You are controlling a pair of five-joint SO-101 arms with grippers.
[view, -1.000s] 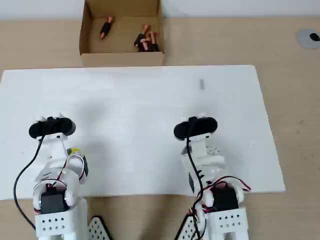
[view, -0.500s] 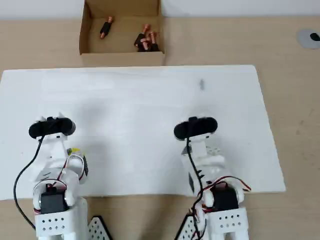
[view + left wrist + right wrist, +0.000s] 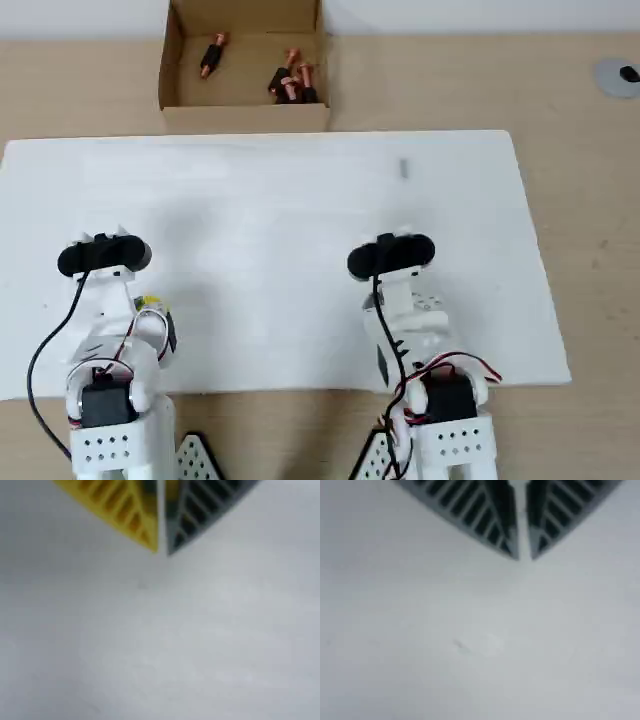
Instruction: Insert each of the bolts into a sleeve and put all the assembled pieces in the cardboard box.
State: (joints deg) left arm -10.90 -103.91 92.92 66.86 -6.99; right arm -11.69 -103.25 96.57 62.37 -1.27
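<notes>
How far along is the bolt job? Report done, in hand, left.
Done: assembled pieces lie in the cardboard box, one apart, the others clustered at its other side. In hand: nothing; the left arm and right arm rest over the white sheet, jaws shut, empty. Left: seemingly nothing.

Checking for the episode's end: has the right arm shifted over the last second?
No. The white right arm stays put, its dark head no nearer the far edge of the white mat.

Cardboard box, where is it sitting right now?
In the high view, the cardboard box sits on the wooden table just beyond the white mat, at its far edge and slightly left of its middle, with assembled pieces inside.
</notes>
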